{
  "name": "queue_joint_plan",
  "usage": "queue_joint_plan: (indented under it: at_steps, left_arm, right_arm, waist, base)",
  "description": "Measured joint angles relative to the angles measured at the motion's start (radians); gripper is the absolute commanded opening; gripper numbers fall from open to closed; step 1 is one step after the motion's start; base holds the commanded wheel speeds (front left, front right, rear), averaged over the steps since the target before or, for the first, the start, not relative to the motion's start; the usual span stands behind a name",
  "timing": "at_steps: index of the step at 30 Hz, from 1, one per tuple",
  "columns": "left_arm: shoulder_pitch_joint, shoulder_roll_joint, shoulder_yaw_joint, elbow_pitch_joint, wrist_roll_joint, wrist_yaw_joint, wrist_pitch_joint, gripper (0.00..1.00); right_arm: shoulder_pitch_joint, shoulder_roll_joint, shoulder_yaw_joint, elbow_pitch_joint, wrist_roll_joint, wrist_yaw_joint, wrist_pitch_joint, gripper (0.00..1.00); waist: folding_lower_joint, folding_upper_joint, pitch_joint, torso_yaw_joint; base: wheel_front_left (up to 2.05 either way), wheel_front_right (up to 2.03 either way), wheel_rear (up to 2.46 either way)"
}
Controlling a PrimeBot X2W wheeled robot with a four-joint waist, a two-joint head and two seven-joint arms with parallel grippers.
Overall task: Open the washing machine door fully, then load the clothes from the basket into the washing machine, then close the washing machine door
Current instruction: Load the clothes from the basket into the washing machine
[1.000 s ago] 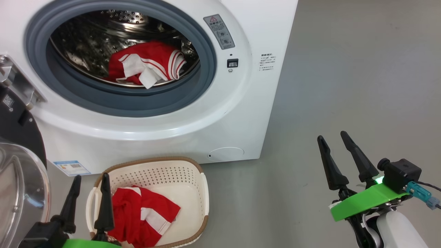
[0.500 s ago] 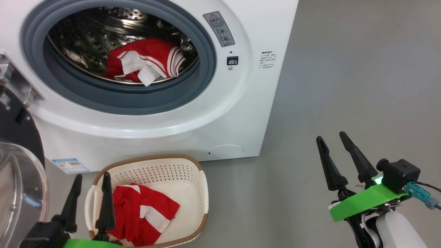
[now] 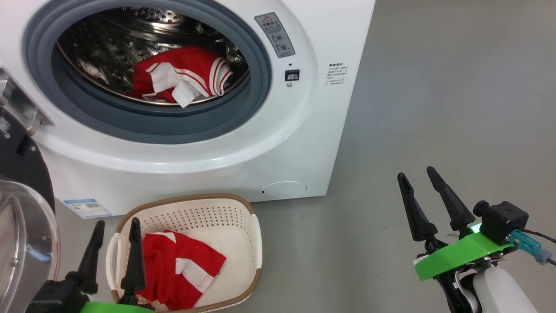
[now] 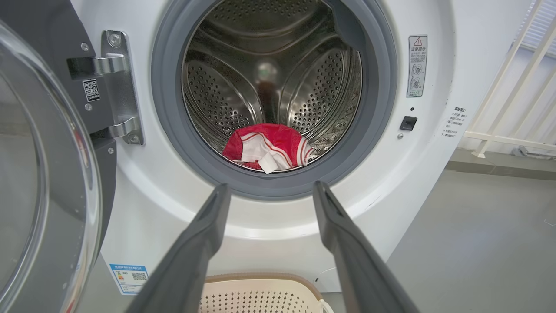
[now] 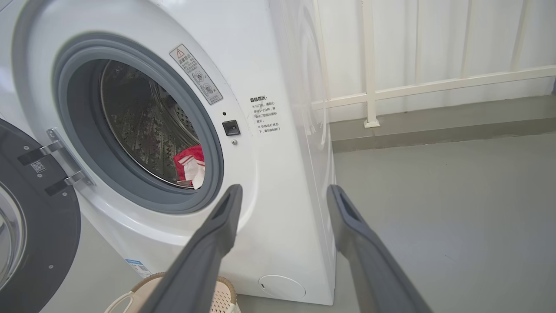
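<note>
1. Grey floor (image 3: 434, 87) stretches to the right of the washing machine (image 3: 304, 130). A white railing (image 5: 434, 82) stands far behind it in the right wrist view.
2. Against half a second ago, the whole head view has slid slightly, so the camera moved. Machine, basket and garments keep their places relative to one another, and both grippers sit as they did.
3. The washing machine door (image 3: 21, 243) is swung open to the left, with its glass bowl at the near left corner.
4. The steel drum (image 3: 108, 48) holds a bundled red jersey (image 3: 182, 76) with white stripes. It lies low at the front of the drum, just behind the grey seal (image 3: 256, 87).
5. The basket (image 3: 257, 243) sits on the floor just in front of the machine, near the blue sticker (image 3: 87, 208). A flat red jersey (image 3: 178, 269) with white patches lies toward its left, near side.
6. The left gripper (image 3: 118, 221) hovers at the basket's near left edge, fingers spread and empty.
7. The right gripper (image 3: 415, 172) hangs well apart to the right over the floor, fingers spread and empty.
</note>
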Motion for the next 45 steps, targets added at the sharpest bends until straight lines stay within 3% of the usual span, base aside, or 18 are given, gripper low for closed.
queue_joint_plan:
  at_steps: [21, 45]
  left_arm:
    - [-0.051, 0.001, -0.001, 0.05, 0.007, -0.009, 0.0, 1.0]
    - [-0.232, 0.039, -0.024, 0.223, -0.014, -0.017, 0.0, 1.0]
  right_arm:
    - [-0.006, 0.002, -0.001, -0.011, 0.0, 0.0, 0.0, 1.0]
    - [-0.109, 0.024, -0.004, -0.039, -0.011, 0.0, 0.0, 1.0]
  waist:
    - [0.0, 0.0, 0.085, 0.003]
    - [0.0, 0.0, 0.286, 0.002]
  base:
    - [0.0, 0.0, 0.0]
    - [0.0, 0.0, 0.0]
